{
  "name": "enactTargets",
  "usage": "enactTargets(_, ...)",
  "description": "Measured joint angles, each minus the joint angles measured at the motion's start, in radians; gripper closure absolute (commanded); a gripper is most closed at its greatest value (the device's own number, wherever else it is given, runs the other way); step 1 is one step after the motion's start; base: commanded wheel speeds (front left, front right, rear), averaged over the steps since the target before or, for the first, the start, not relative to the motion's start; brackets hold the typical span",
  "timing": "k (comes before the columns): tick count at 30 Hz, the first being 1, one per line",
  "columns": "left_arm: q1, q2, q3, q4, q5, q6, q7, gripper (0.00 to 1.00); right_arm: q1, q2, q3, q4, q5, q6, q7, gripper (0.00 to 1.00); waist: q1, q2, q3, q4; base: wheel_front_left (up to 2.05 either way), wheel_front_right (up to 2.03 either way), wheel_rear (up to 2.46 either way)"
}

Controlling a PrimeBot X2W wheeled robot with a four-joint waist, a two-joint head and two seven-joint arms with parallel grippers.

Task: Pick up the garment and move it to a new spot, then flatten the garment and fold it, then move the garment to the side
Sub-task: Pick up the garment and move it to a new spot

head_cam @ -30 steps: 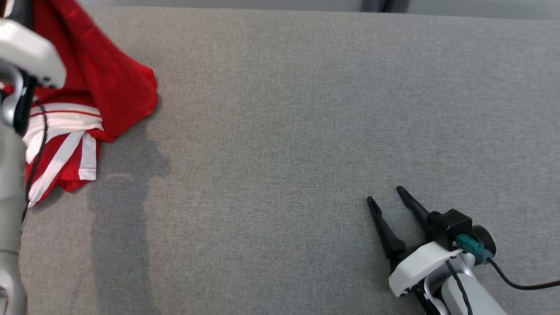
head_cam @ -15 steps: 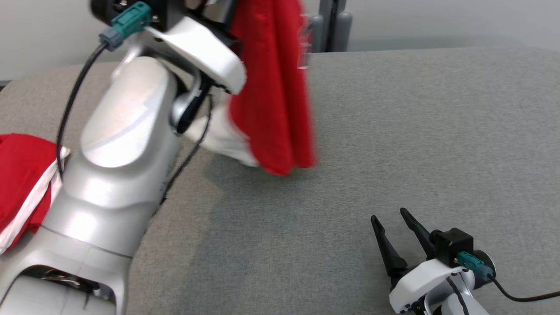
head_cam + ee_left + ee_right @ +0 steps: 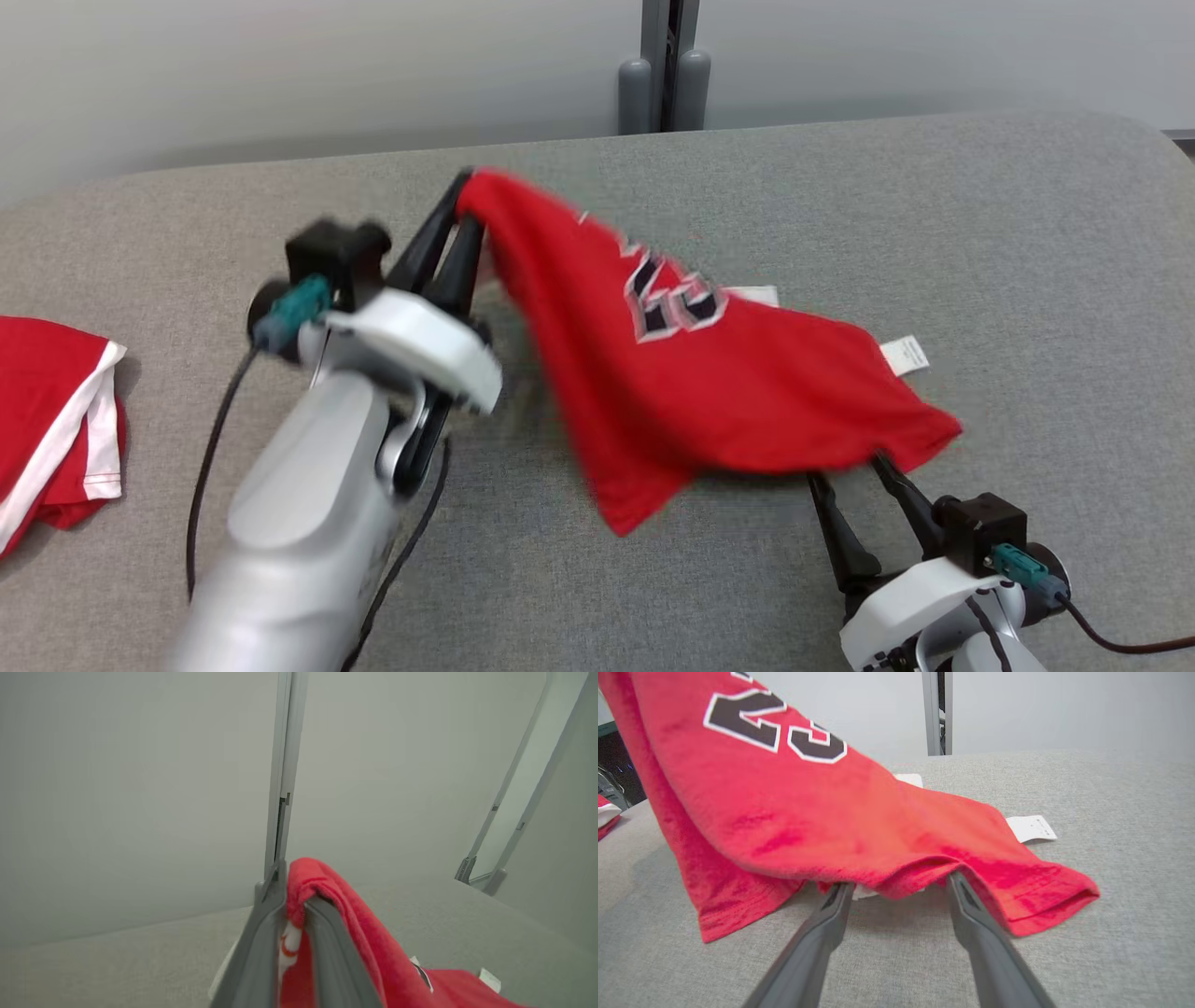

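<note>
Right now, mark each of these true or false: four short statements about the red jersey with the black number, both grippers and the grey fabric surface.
1. The left gripper is shut on one end of the red jersey with the black, white-edged number. True.
2. The right gripper is clamped on the jersey's hem. False: its jaws stand open, and the fingertips only reach under the hem.
3. The jersey lies flat and folded on the grey fabric surface. False: one end is held up in the air, and the rest drapes down onto the surface, unfolded.
4. A second red-and-white garment lies at the far left of the surface, apart from the jersey. True.
</note>
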Motion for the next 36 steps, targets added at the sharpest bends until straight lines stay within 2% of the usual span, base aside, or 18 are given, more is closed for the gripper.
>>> enactTargets(4, 0.126, 0.03, 0.051, 0.029, 0.025, 0.007, -0.002, 1.0, 0.001, 0.0, -0.001, 0.001, 0.0, 0.0, 0.0, 0.0, 0.0, 0.0, 0.002, 0.001, 0.0, 0.0, 0.0)
enactTargets(5, 0.15, 0.037, 0.056, 0.034, 0.039, 0.007, -0.002, 0.77, 0.001, 0.0, -0.002, 0.001, 0.0, 0.0, 0.0, 0.0, 0.0, 0.0, 0.001, 0.002, 0.0, 0.0, 0.0)
enactTargets(6, 0.174, 0.04, 0.071, 0.035, 0.046, 0.007, -0.002, 0.77, 0.001, 0.0, -0.004, 0.001, 0.0, 0.0, 0.0, 0.0, 0.0, 0.0, -0.001, 0.004, 0.0, 0.0, 0.0)
enactTargets(7, 0.197, 0.044, 0.087, 0.03, 0.058, 0.008, -0.002, 0.47, 0.001, 0.0, -0.004, 0.001, 0.0, 0.0, 0.0, 0.0, 0.0, 0.0, -0.003, 0.005, 0.0, 0.0, 0.0)
enactTargets(8, 0.22, 0.051, 0.103, 0.024, 0.071, 0.009, -0.002, 0.0, 0.001, 0.0, -0.004, 0.001, 0.0, 0.0, 0.0, 0.0, 0.0, 0.0, -0.006, 0.006, 0.0, 0.0, 0.0)
enactTargets(14, 0.364, 0.07, 0.216, -0.042, 0.146, 0.04, -0.002, 0.0, 0.005, 0.0, -0.004, -0.002, 0.001, 0.0, 0.0, 0.0, 0.0, 0.0, -0.03, 0.012, 0.0, 0.0, 0.0)
enactTargets(21, 0.567, 0.065, 0.366, -0.212, 0.25, 0.059, -0.002, 0.0, 0.034, 0.001, 0.001, -0.007, -0.006, 0.0, 0.0, 0.0, 0.0, 0.0, -0.077, 0.009, 0.0, 0.0, 0.0)
enactTargets(28, 0.732, 0.024, 0.463, -0.257, 0.297, 0.03, -0.002, 0.0, 0.055, 0.001, -0.003, -0.006, -0.003, 0.0, 0.0, 0.0, 0.0, 0.0, -0.11, 0.006, 0.0, 0.0, 0.0)
enactTargets(36, 0.787, -0.006, 0.472, -0.28, 0.334, 0.001, -0.002, 0.0, 0.068, 0.001, -0.007, -0.005, 0.001, 0.0, 0.0, 0.0, 0.0, 0.0, -0.131, 0.006, 0.0, 0.0, 0.0)
